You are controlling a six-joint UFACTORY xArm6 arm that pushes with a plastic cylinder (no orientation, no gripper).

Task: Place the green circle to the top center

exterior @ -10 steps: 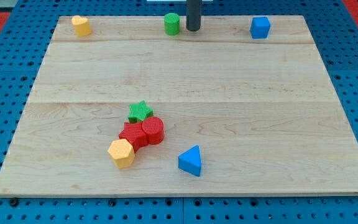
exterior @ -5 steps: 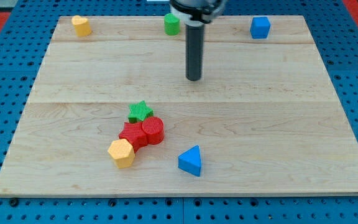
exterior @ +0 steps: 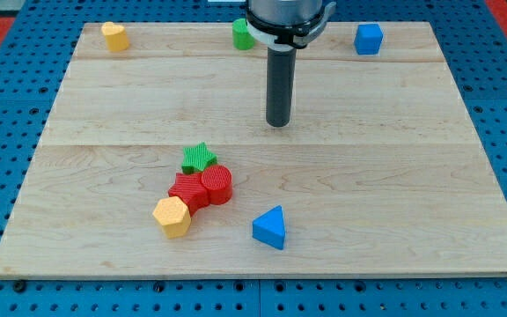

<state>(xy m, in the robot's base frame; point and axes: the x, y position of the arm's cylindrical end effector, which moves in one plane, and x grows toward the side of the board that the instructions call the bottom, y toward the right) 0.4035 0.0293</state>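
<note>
The green circle [exterior: 241,35] stands at the top centre of the wooden board [exterior: 394,176], partly hidden behind the arm's body. My tip [exterior: 277,124] is on the board's middle, well below and a little right of the green circle, not touching any block.
A yellow block [exterior: 114,36] sits at the top left and a blue cube [exterior: 368,39] at the top right. A green star [exterior: 198,158], a red star [exterior: 186,190], a red circle [exterior: 216,185] and a yellow hexagon [exterior: 172,216] cluster at lower left. A blue triangle [exterior: 270,227] lies to their right.
My tip has left the green circle's right side and moved down to the board's middle. No block has moved.
</note>
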